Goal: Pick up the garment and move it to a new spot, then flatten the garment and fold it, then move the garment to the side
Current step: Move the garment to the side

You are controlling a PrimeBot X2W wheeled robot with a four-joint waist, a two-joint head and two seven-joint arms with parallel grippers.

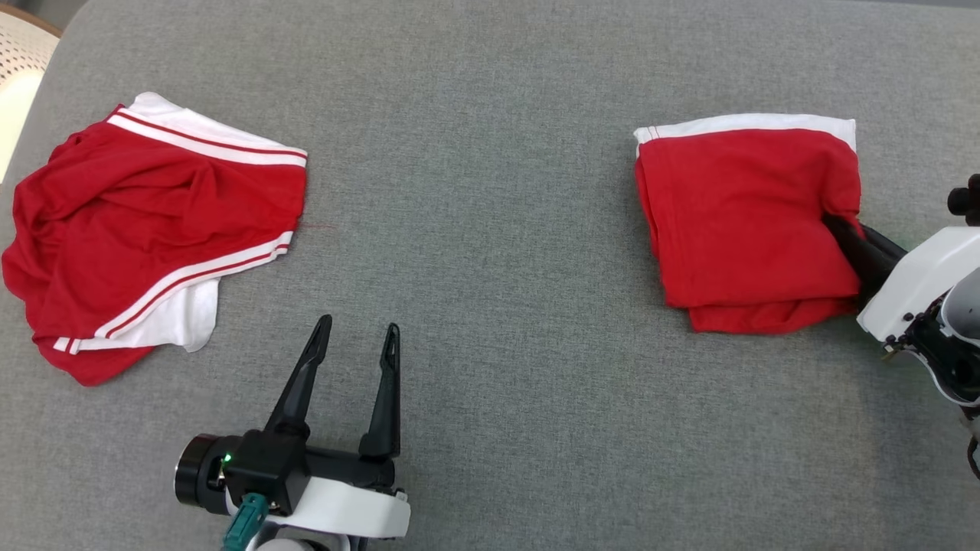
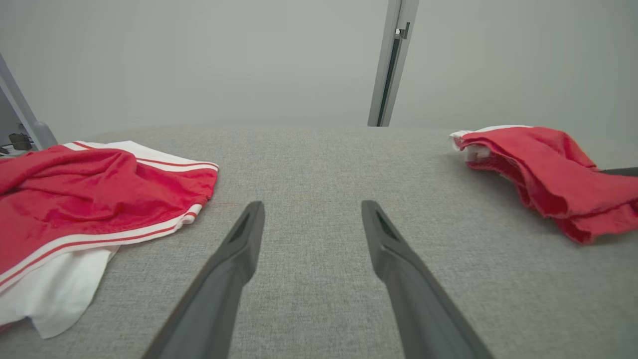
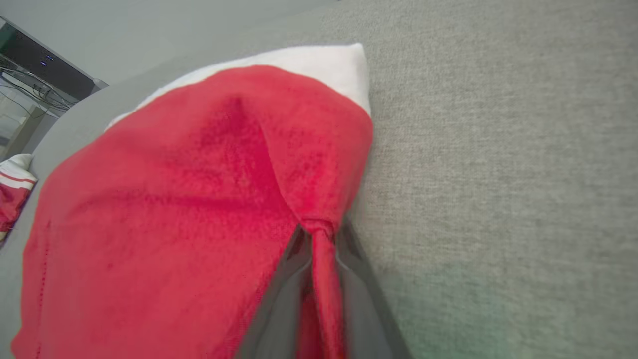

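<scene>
The right hand [image 3: 321,234] is pinched tight on the edge of the folded red garment [image 1: 746,222], which lies on the table [image 1: 490,229] directly ahead of it. The left hand [image 1: 360,337] is spread wide and holds nothing.

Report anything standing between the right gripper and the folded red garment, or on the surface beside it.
Nothing visible. The right gripper pinches the right edge of the folded garment. The grey surface next to it is bare; the second, crumpled garment lies far to the left.
</scene>
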